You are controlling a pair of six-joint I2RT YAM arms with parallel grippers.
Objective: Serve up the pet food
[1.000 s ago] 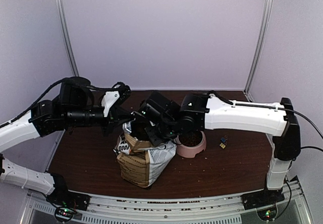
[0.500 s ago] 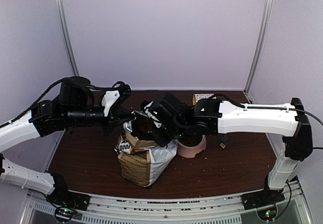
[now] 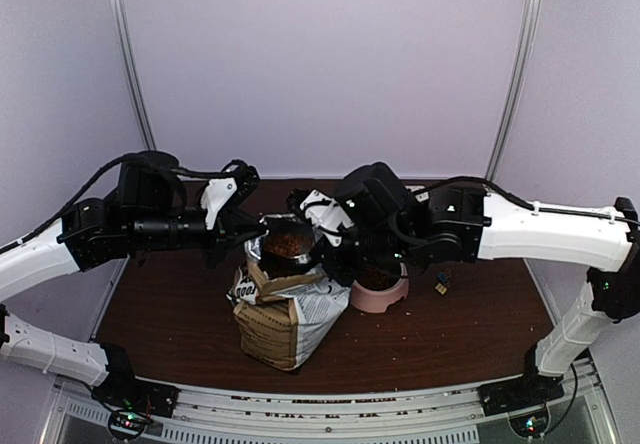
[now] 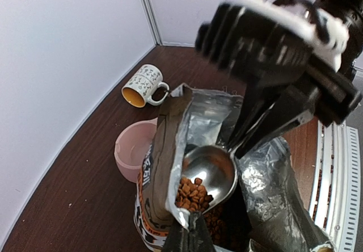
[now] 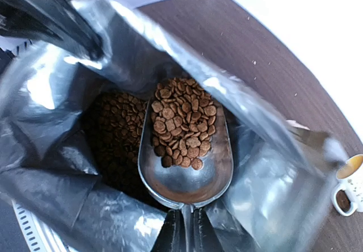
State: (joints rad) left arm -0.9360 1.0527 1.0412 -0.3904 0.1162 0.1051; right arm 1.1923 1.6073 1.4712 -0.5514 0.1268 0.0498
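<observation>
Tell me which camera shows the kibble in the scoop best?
The right wrist view: it looks straight down on the kibble heaped in the scoop, each pellet clear. The left wrist view catches some past the edge of the bag. The top view shows only a small reddish patch.

We count one dog food bag [image 3: 285, 314], one metal scoop [image 5: 187, 179], two pink bowls [image 4: 122, 145], one mug [image 4: 142, 84]; kibble pellets [image 5: 182, 121] too many to number.

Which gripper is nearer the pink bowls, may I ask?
Right. The right gripper, holding the scoop in the bag, is next to the bowls; the left gripper pinches the bag's far edge.
</observation>
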